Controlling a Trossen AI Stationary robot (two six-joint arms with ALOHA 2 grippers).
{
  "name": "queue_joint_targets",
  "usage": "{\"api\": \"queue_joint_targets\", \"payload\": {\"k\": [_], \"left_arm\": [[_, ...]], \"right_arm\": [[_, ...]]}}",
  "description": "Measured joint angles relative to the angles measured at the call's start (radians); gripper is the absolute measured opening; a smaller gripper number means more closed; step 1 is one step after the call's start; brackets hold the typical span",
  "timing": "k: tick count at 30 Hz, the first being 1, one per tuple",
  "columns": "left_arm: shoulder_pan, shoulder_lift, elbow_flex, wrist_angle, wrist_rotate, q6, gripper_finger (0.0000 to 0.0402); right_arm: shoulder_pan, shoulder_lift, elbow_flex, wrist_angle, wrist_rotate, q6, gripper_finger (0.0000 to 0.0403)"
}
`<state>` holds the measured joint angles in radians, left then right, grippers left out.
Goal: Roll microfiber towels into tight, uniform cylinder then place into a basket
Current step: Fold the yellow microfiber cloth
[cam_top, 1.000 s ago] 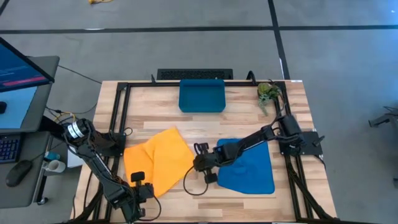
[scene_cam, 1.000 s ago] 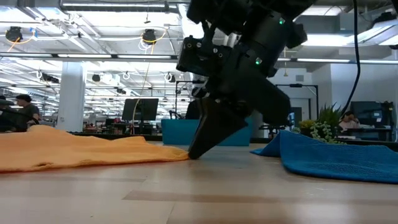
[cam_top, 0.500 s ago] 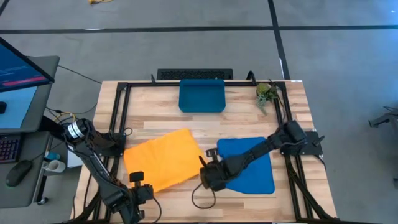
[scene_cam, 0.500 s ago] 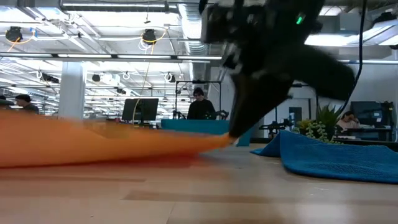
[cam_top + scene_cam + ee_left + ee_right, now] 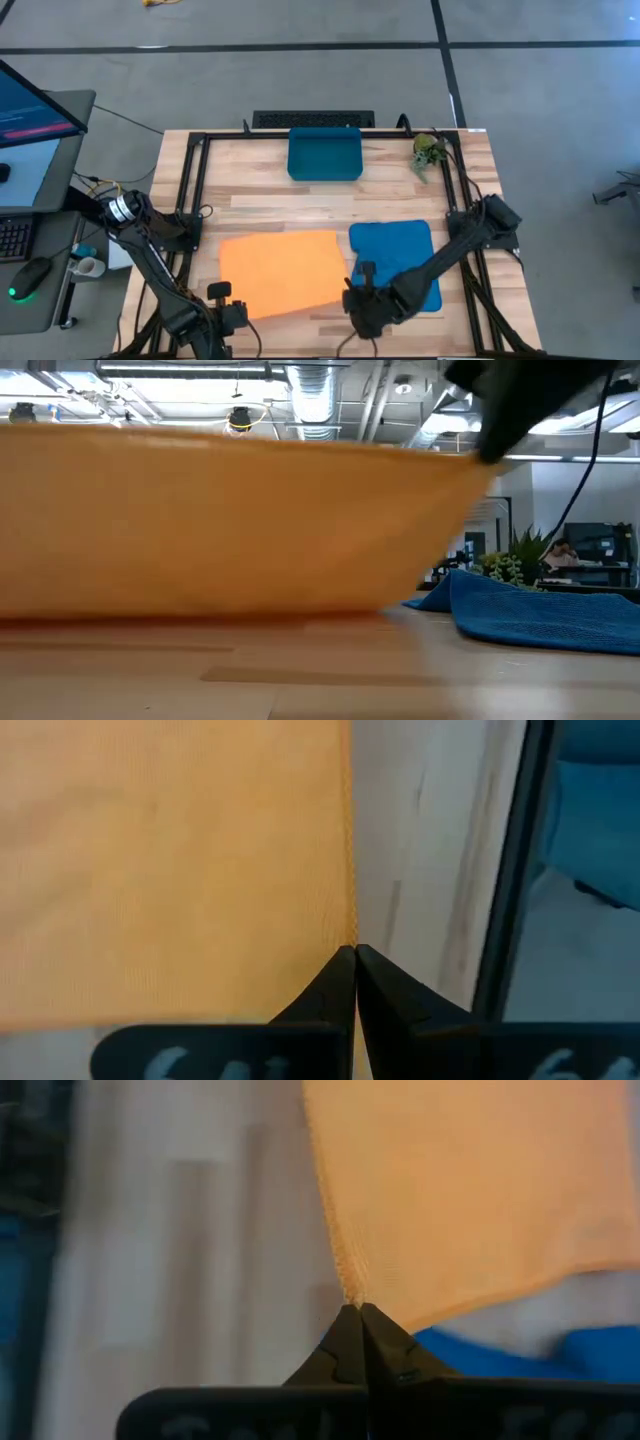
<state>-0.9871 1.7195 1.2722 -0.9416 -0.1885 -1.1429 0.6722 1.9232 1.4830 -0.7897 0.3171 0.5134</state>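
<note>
High view showed the wooden table point(image 5: 260, 195) filling the centre of the frame, with the orange-yellow towel point(image 5: 283, 272) spread nearly flat at lower centre and the bright blue towel point(image 5: 395, 255) lying just beside it to the right, the two edges close together. The basket point(image 5: 325, 153) sat at upper centre, well apart from both towels, and a small green plant point(image 5: 430, 148) stood at upper right. The right gripper point(image 5: 360, 300) was at the lower right corner of the orange-yellow towel; in the right wrist view its fingers point(image 5: 352, 1342) were fully closed and pinched that corner. The left gripper point(image 5: 222, 305) was at the lower left corner, jaws likewise fully closed on the cloth edge in the left wrist view. In the low view the orange-yellow towel hung as a raised sheet across most of the frame. Judged risks: each grip held only a thin corner, so uneven pull between the arms could slip the cloth free or skew it, giving a crooked roll. Lowering the sheet too far right could overlap the bright blue towel and drag it along. No rolling had begun, and the basket held nothing.
</note>
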Motion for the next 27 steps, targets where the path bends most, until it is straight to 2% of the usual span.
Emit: {"api": "queue_joint_targets", "payload": {"k": [3,7,11,15,19,27], "left_arm": [[0.000,0.000,0.019,-0.028,0.003,0.001,0.0000],[0.000,0.000,0.028,-0.117,-0.004,0.006,0.0000],[0.012,0.000,0.028,-0.236,-0.012,-0.034,0.0000],[0.034,0.000,0.028,-0.361,-0.067,-0.071,0.0000],[0.067,0.000,0.027,-0.415,-0.085,-0.108,0.0000],[0.087,0.000,0.027,-0.483,0.022,-0.117,0.0000]], "right_arm": [[0.027,0.000,0.000,0.021,-0.025,0.010,0.0001],[0.022,0.002,0.000,0.012,0.056,0.011,0.0001],[-0.023,0.010,0.000,0.010,0.105,0.011,0.0001],[-0.076,0.013,-0.023,0.025,0.104,0.013,0.0001],[-0.122,0.014,-0.054,0.020,0.105,0.045,0.0001],[-0.150,0.014,-0.020,0.080,0.043,-0.017,0.0001]]}}
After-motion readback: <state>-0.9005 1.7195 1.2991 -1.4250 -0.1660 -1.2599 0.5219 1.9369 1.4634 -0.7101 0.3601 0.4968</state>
